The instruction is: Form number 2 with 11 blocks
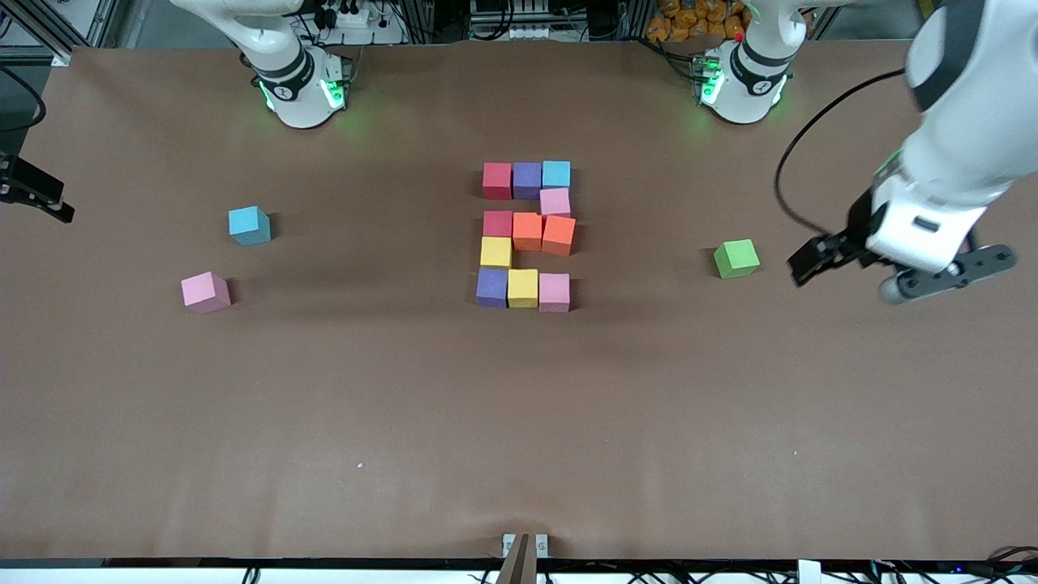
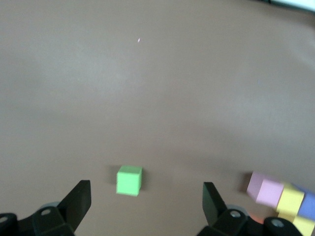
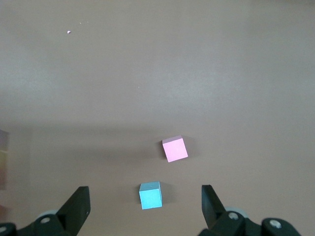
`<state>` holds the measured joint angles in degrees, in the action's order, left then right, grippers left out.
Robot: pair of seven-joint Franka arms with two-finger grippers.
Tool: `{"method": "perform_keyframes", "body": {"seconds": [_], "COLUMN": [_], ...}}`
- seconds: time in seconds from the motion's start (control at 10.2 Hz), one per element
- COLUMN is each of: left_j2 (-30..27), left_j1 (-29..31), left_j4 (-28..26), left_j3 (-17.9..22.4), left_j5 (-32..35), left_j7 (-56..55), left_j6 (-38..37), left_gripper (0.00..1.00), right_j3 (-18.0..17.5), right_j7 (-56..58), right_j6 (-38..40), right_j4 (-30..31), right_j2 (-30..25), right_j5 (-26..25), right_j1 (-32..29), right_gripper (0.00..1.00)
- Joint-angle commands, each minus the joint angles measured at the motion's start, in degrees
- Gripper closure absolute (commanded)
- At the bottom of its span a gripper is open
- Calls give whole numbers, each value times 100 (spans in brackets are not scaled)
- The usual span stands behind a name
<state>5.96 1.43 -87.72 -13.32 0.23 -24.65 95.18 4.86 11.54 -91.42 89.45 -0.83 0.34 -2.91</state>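
Observation:
The number 2 [image 1: 527,234] lies at the table's middle, made of touching red, purple, light blue, pink, orange and yellow blocks. Its corner also shows in the left wrist view [image 2: 283,195]. A loose light blue block [image 1: 249,225] [image 3: 150,194] and a loose pink block [image 1: 205,291] [image 3: 175,149] lie toward the right arm's end. My right gripper [image 1: 39,197] [image 3: 145,202] is open and empty, up at that end of the table. My left gripper [image 1: 817,258] [image 2: 146,197] is open and empty, beside the green cube [image 1: 736,259] [image 2: 129,180].
The brown table [image 1: 519,422] stretches wide nearer the front camera. The arm bases [image 1: 300,85] stand along its farthest edge. A small bracket [image 1: 524,545] sits at the nearest edge.

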Motion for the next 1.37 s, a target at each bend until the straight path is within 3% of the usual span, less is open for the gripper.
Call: {"method": "perform_keyframes", "body": {"seconds": [0.0, 0.29, 0.39, 0.59, 0.78, 1.27], "left_j2": [-551, -911, -1148, -1220, -1168, -931], "left_j1": [-89, -55, -72, -186, -1035, -1118], "left_j4": [-184, -306, -559, -571, -518, -308], "left_j3": [522, 550, 541, 681, 1583, 1579], "left_j5": [-541, -192, -94, -67, -58, 240], "left_j7": [1262, 2321, 2385, 2421, 2412, 2439], "left_j6": [-455, -843, -800, -790, -764, -694], "left_gripper": [0, 0, 0, 0, 0, 0], "right_j3": [59, 58, 58, 67, 67, 58], "right_j7": [-11, -274, -275, -267, -267, -258], "right_j6": [19, 37, 45, 54, 63, 72], "right_j4": [-41, -24, -24, -24, -15, -6], "right_j2": [-14, -14, -5, -5, -5, -5], "right_j5": [106, 115, 115, 115, 115, 115], "right_j1": [98, 98, 80, 80, 80, 89], "right_gripper": [0, 0, 0, 0, 0, 0]}}
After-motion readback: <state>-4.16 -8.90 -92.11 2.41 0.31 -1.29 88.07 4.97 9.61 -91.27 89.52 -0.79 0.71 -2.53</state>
